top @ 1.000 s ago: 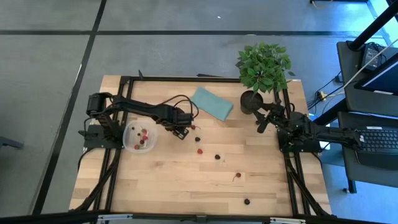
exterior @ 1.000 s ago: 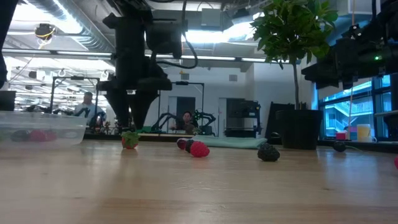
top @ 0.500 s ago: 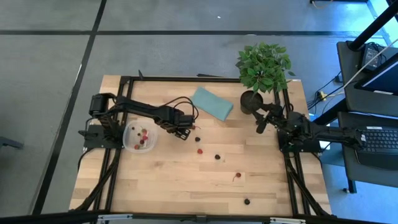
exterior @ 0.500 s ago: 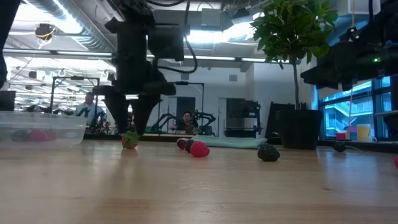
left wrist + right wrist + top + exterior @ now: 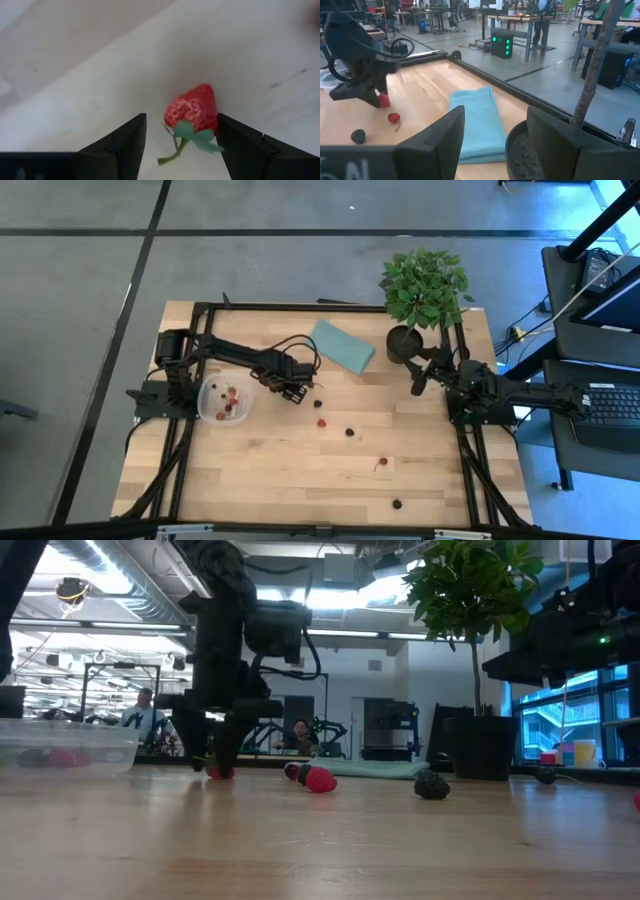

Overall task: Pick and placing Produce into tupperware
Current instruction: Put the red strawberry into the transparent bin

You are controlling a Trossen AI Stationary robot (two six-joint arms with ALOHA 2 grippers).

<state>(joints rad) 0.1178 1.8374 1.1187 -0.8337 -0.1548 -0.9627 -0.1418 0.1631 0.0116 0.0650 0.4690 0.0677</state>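
Note:
My left gripper (image 5: 180,150) is open and low over the table. Its fingers stand on either side of a red strawberry (image 5: 192,111) with a green top, which lies on its side on the wood. In the high view this gripper (image 5: 293,392) is right of the clear tupperware (image 5: 224,400), which holds several berries. More produce lies loose on the table: a red berry (image 5: 321,422), a dark one (image 5: 350,432), and a red one with a stem (image 5: 382,463). My right gripper (image 5: 418,375) waits open by the plant pot. My left gripper comes at the strawberry from above, pointing down, with one finger (image 5: 242,147) close against the fruit's side (image 5: 212,117). I cannot tell whether it touches. The strawberry lies on the table.
A teal pad (image 5: 341,345) lies at the far side, and a potted plant (image 5: 425,285) stands at the far right corner. One dark berry (image 5: 397,504) lies near the near edge. Bare wood stretches across the near half. A black frame rims the table.
My left gripper has come down onto the table, so its open fingers now stand around the strawberry instead of above it.

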